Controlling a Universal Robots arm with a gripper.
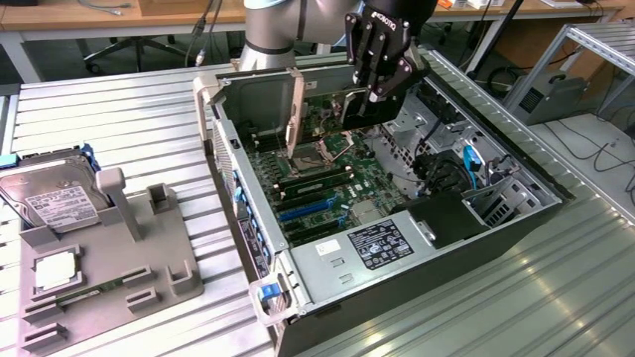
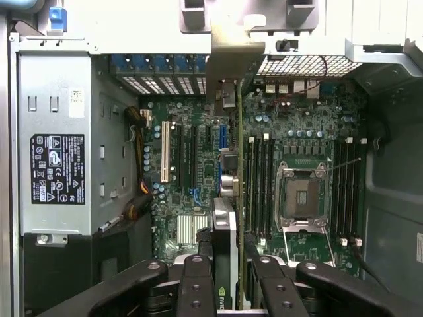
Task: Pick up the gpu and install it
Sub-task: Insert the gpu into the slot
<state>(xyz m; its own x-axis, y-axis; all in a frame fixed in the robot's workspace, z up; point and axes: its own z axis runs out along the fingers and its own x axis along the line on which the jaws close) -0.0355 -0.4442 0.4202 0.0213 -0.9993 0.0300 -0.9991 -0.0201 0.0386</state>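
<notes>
Gpu is hanging edge-on over the motherboard inside the open computer case, the gripper clamping both its faces; I am judging it light, stiff but fragile, best pinched along the upper board edge.

The gpu is standing on edge inside the open computer case. It is showing as a thin dark card with a green logo on its face, running lengthwise over the motherboard just beside the memory slots. Its silvery end bracket is standing upright near the case's slotted rear wall. The gripper is clamping the card's opposite end between its fingers; whether the card is sitting in a slot cannot be told
</notes>
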